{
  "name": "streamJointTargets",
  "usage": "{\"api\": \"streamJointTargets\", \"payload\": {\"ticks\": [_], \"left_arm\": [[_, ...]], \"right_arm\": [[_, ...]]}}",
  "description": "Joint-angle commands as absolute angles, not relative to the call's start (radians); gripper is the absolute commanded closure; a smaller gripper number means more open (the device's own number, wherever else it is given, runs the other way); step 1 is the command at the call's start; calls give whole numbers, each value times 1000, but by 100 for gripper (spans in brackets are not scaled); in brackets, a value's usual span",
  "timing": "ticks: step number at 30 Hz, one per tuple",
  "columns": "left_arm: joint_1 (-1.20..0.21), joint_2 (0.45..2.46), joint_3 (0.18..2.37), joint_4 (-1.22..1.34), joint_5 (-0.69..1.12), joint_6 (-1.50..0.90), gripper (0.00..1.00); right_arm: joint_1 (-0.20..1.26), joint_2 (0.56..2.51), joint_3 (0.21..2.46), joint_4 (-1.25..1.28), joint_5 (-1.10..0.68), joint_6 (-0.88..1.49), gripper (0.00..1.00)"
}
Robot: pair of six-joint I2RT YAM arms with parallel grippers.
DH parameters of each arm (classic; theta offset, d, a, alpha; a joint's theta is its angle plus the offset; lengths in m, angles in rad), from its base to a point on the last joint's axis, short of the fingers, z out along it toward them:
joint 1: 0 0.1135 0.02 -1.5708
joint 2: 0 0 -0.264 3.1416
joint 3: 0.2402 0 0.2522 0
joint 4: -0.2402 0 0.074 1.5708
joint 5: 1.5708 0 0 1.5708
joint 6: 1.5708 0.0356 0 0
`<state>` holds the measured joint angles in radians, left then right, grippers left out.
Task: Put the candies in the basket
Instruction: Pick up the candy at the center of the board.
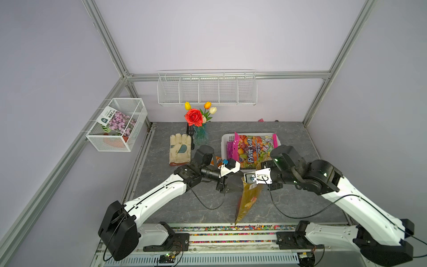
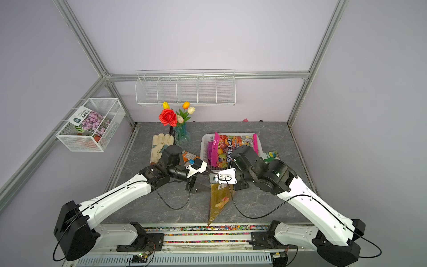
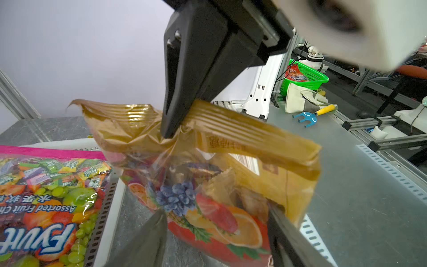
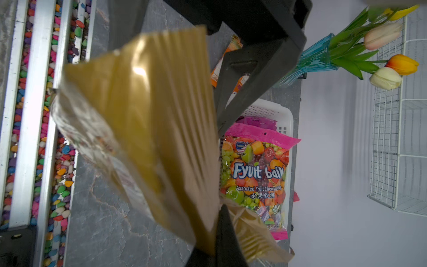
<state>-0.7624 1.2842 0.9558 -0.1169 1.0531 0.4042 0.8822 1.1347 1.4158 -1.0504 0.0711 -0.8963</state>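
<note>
My right gripper (image 1: 247, 183) (image 4: 221, 215) is shut on the ribbed top seal of the large gold candy bag (image 1: 248, 201) (image 2: 219, 201) (image 4: 143, 129). The bag hangs slanted toward the table's front edge. My left gripper (image 1: 234, 183) (image 3: 215, 215) is open, with one jaw on each side of the gold bag (image 3: 231, 161) near its fruit print. The white basket (image 1: 223, 143) (image 4: 286, 115) holds the magenta fruit bag (image 1: 251, 148) (image 3: 46, 196) and a purple bag (image 1: 230, 150). An orange bag (image 1: 217, 160) lies under the left wrist. A green bag (image 2: 271, 156) lies right of the basket.
A cream glove (image 1: 180, 149) lies left of the basket. A blue vase of flowers (image 1: 199, 136) stands behind it. A wire-mesh cube with a seed packet (image 1: 117, 124) hangs on the left wall and a long wire rack (image 1: 206, 89) on the back wall. A strip of coloured pebbles (image 1: 231, 227) runs along the front.
</note>
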Motion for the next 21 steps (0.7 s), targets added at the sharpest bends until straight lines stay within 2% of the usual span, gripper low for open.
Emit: {"api": "streamJointTargets", "payload": {"ticks": [1,10,14,19,21], "left_arm": [[-766,1241,951,-94,1056,387,25],[-766,1125,884,-248,952,393,17],[-767,1082,806,-121,907,322,12],[-766,1172,817,44,809,114,6],[-767,1201,838,75,812,67,7]], "right_arm": [[882,1100,1404,-882,109,-863,100],[882,1099,1362,-802,189,-853,100],[882,1101,1346,-758,187,-832,100],[881,1110,1326,-729,214,-809,100],[882,1111,1311,-721,230,-799,100]]}}
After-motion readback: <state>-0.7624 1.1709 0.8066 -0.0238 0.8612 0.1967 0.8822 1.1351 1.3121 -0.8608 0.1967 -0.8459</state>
